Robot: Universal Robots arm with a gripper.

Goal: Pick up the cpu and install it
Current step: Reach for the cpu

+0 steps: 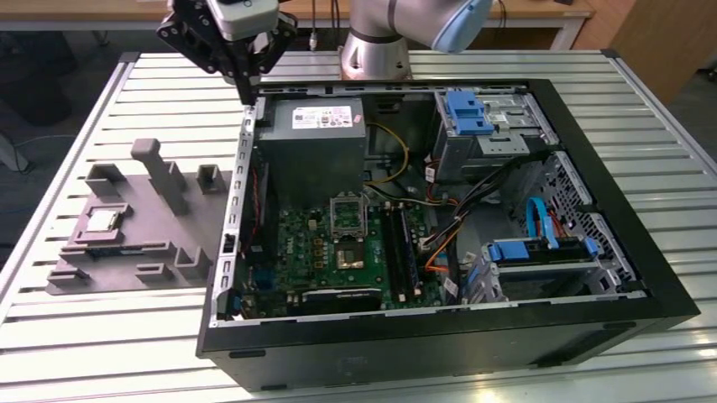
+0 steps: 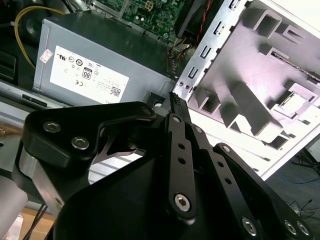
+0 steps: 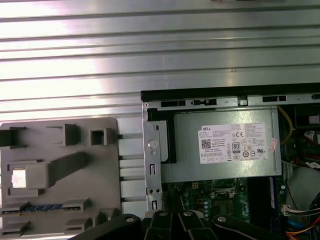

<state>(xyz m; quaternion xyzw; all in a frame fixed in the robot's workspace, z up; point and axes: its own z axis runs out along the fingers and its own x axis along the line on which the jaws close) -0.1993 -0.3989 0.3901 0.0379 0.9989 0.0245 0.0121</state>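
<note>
Exterior view, starting from its left: the cpu [image 1: 103,221] lies flat in a pocket of the grey tray [image 1: 146,214], which sits on the slatted table [image 1: 67,336]. Further right, the gripper [image 1: 245,91] hangs over the back corner of the computer case [image 1: 448,336], well apart from the chip, its fingers drawn together on nothing. I judge the chip light, stiff and slick on top (probably delicate underneath), so I'd pinch two opposite edges. The green board [image 1: 325,252] lies inside the case.

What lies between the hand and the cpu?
In the exterior view, bare table slats, then the tall upright block of the grey tray, lie between the hand and the cpu.
</note>
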